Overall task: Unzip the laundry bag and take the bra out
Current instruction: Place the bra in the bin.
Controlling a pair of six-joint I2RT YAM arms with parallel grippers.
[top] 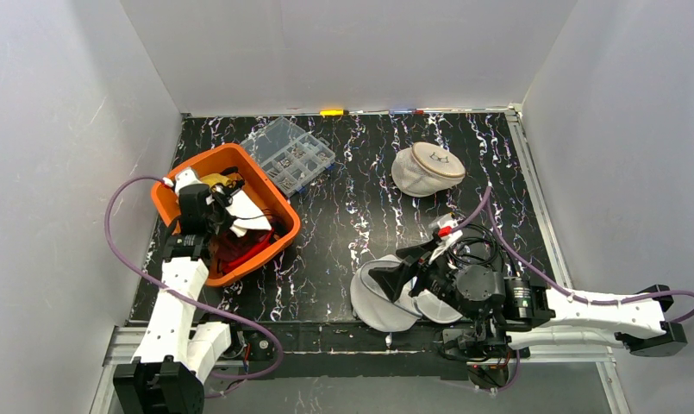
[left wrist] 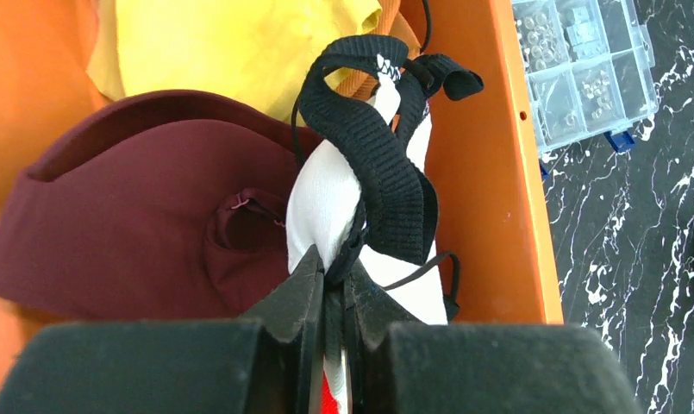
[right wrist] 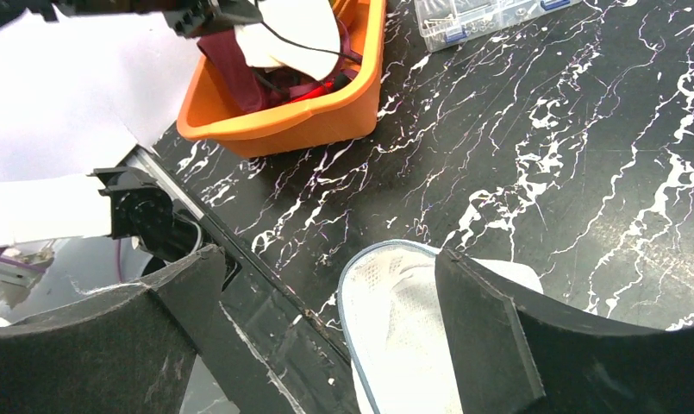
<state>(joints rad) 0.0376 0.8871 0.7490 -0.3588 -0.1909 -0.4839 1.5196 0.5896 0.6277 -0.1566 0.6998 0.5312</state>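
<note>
The bra [left wrist: 326,194] is white with black elastic straps and hangs inside the orange bin [left wrist: 498,190]. My left gripper [left wrist: 333,269] is shut on its lower edge and stands over the bin [top: 274,237] at the table's left. The laundry bag [top: 376,309], flat white mesh with a grey-blue rim, lies spread at the near table edge. My right gripper [right wrist: 326,259] is open well above it, with the bag's rim [right wrist: 386,259] showing between the wide fingers and nothing held.
A maroon garment [left wrist: 128,198] and a yellow cloth [left wrist: 231,43] lie in the bin under the bra. A clear parts organiser [top: 289,153] sits behind the bin. A second round mesh bag [top: 427,168] rests at the back right. Grey walls enclose the black marbled table.
</note>
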